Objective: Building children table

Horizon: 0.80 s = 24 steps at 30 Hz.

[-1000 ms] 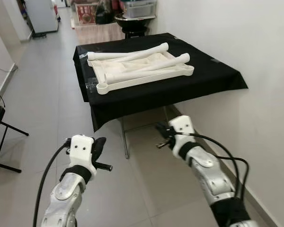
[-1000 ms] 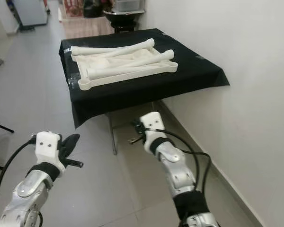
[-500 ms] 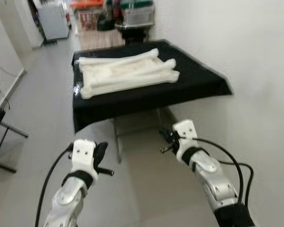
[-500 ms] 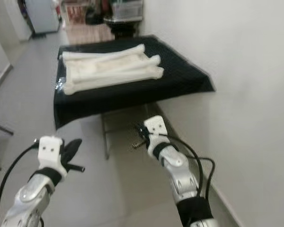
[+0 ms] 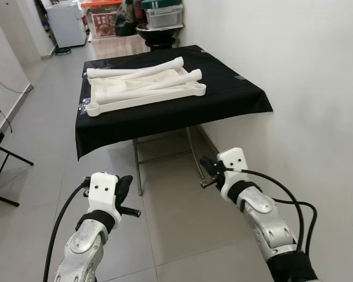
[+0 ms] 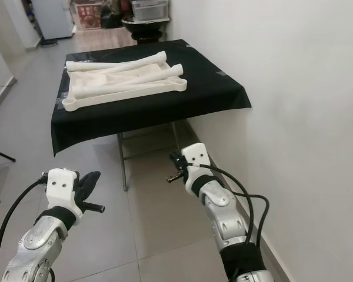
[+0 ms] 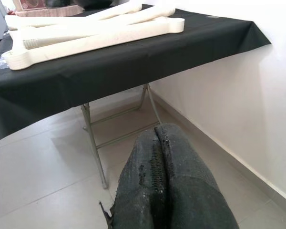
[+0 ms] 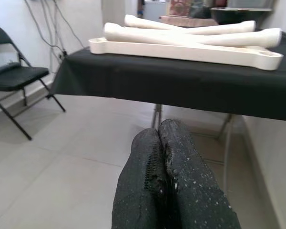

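Both grippers, left gripper and right gripper, are closed and empty. The white table parts lie far ahead on the tabletop. Walking crooked might bump it.

**Children's table parts: condition and position**

The white tabletop panel lies flat, underside up, on a folding table draped in a black cloth. It is rectangular with a raised rim and a round socket lug at each visible corner. Several white cylindrical legs lie loose on the panel, unattached. One rests along the far edge, the others cross it diagonally, their flared ends pointing toward the wall side.
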Tool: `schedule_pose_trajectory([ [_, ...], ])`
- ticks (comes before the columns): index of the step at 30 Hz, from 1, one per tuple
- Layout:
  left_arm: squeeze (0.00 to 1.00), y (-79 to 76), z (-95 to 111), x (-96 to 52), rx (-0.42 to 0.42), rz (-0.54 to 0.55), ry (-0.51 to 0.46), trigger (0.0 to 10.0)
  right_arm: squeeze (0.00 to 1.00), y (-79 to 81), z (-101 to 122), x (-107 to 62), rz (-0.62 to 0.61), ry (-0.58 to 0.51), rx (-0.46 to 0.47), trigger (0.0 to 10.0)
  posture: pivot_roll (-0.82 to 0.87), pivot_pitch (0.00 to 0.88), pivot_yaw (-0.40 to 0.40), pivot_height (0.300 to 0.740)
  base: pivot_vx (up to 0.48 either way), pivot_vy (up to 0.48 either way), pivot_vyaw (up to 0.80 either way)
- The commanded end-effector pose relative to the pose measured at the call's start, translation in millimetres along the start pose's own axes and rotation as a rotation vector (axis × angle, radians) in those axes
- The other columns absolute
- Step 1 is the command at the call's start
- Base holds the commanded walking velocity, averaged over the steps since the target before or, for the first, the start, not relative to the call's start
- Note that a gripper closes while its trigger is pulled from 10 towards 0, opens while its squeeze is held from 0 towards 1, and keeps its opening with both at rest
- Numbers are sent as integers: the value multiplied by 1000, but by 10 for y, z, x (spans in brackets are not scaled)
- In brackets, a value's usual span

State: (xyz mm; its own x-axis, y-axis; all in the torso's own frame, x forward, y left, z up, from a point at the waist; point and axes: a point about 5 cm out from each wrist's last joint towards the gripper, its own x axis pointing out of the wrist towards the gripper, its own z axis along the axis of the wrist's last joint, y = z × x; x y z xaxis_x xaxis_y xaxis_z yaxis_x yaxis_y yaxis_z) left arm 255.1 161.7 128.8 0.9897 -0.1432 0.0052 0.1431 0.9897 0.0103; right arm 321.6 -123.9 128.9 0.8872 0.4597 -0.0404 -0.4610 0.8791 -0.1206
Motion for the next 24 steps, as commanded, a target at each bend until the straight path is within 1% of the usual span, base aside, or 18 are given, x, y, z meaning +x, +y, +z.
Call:
schedule_pose_trajectory([
  [1, 0, 46, -3, -6, 11, 24, 5, 10000, 0, 24, 15, 17, 14, -5, -2, 10000, -57, 13, 9, 740, 0, 0, 0],
  [6, 0, 48, 7, -10, 17, 29, 0, 10000, 0, 27, 20, 17, 16, -7, -6, 10000, -57, 13, 9, 740, 0, 0, 0],
  [7, 0, 45, 21, -16, 13, 29, -13, 10000, 0, 32, 29, 12, 20, -18, -10, 10000, -57, 12, 8, 740, 337, 0, 800],
  [8, 0, 43, 28, -22, 11, 28, -20, 10000, 0, 53, 35, 9, 32, -23, -37, 10000, -56, 10, 7, 740, 401, 0, 800],
  [10, 0, 41, 33, -26, 8, 25, -27, 10000, 0, 69, 41, 7, 42, -30, -52, 10000, -56, 10, 7, 740, 411, 0, 800],
  [12, 0, 40, 35, -30, 5, 23, -30, 10000, 0, 67, 44, 3, 42, -35, -43, 10000, -56, 9, 8, 740, 437, 0, 794],
  [14, 0, 40, 34, -35, 3, 19, -31, 10000, 0, 44, 37, 1, 22, -29, -25, 10000, -55, 8, 8, 740, 454, 0, 0],
  [17, 0, 38, 31, -35, 2, 17, -31, 10000, 0, 35, 4, 0, 15, -3, -11, 10000, -55, 5, 9, 740, 454, 0, 500],
  [18, 0, 34, 33, -34, 5, 11, -33, 10000, 0, 54, 47, -2, 33, -44, -22, 10000, -55, 4, 9, 740, 458, 0, 800],
  [19, 0, 34, 33, -34, 5, 11, -33, 10000, 0, 54, 47, -2, 33, -44, -22, 10000, -55, 4, 9, 740, 458, 0, 800],
  [22, 0, 37, 30, -34, 0, 9, -31, 10000, 0, 41, 35, 0, 27, -42, -4, 10000, -56, 0, 9, 740, 454, 0, 0],
  [24, 0, 33, 29, -33, -1, 6, -32, 10000, 0, 48, 10, 5, 36, -12, -40, 10000, -55, 0, 8, 740, 450, 0, 800],
])
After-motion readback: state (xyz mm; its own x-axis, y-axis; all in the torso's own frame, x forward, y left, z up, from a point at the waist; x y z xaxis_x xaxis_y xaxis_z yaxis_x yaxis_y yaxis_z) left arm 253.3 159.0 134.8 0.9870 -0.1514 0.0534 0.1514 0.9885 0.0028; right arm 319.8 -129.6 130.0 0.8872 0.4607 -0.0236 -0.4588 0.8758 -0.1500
